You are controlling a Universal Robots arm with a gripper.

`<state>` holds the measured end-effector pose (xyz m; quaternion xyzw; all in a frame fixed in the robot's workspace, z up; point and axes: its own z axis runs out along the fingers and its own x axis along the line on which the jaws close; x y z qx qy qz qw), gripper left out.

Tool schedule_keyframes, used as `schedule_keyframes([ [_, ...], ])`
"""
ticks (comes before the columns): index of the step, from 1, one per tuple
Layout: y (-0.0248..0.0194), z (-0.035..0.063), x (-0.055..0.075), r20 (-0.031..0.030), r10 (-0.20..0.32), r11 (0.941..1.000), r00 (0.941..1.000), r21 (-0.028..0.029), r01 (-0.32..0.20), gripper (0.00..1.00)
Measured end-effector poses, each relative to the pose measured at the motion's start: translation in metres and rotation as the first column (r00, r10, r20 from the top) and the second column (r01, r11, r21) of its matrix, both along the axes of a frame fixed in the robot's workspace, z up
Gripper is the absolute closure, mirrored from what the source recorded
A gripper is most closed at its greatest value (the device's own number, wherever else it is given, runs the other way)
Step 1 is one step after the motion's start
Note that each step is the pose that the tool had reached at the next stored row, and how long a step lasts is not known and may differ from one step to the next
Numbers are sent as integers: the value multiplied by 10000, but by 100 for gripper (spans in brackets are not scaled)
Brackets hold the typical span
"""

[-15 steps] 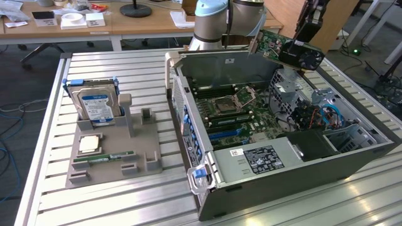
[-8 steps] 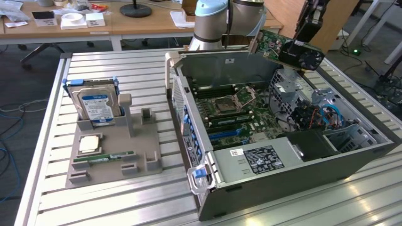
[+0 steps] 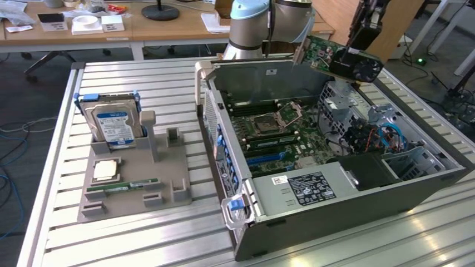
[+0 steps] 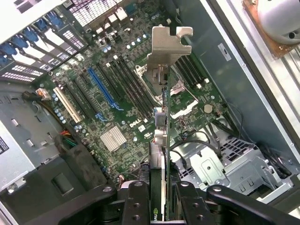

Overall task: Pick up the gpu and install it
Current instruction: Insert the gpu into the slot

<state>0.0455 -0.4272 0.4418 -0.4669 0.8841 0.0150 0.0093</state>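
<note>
The gpu (image 3: 337,55), clamped edge-on in the narrowly set gripper (image 4: 161,201), hangs above the open computer case (image 3: 326,217), over the motherboard (image 4: 117,117). Step: carried, not yet seated. Seating likely calls for aligning its edge with the blue slot (image 4: 104,89).
</note>
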Motion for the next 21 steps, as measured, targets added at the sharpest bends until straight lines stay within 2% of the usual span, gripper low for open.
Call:
schedule_keyframes([
  [5, 0, 0, 0, 0, 821, 9966, 9966, 0, -821, 74],
  [8, 0, 0, 0, 0, 1373, 9905, 9905, -1, -1373, 74],
  [11, 0, -1, 0, 0, 1906, 9817, 9817, 0, -1906, 74],
  [16, 0, -2, 0, 0, 2791, 9603, 9603, 0, -2791, 74],
  [21, 0, -3, 0, 0, 3651, 9310, 9310, 0, -3651, 74],
])
